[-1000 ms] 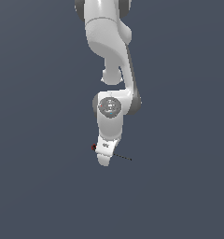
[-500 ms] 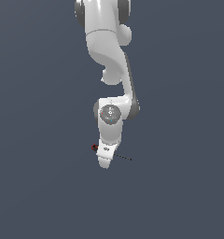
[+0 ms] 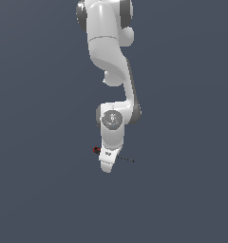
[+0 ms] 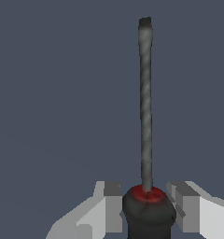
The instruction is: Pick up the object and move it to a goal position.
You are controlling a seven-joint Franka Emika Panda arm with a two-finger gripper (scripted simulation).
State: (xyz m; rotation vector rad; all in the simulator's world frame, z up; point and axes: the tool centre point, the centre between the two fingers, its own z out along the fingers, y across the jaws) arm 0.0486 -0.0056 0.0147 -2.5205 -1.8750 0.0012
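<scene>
I'm at the grasp step — my gripper [image 4: 146, 210] straddles the screwdriver [image 4: 145, 116] handle, pads beside it but apparently not clamped, shaft pointing to twelve o'clock — next, squeeze and lift.

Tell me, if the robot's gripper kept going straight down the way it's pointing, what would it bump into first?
Probably the screwdriver. Its red-and-black handle sits right between the fingers of the gripper, which reach down around it. Past that is only the grey floor. How much gap remains is hard to tell.
</scene>
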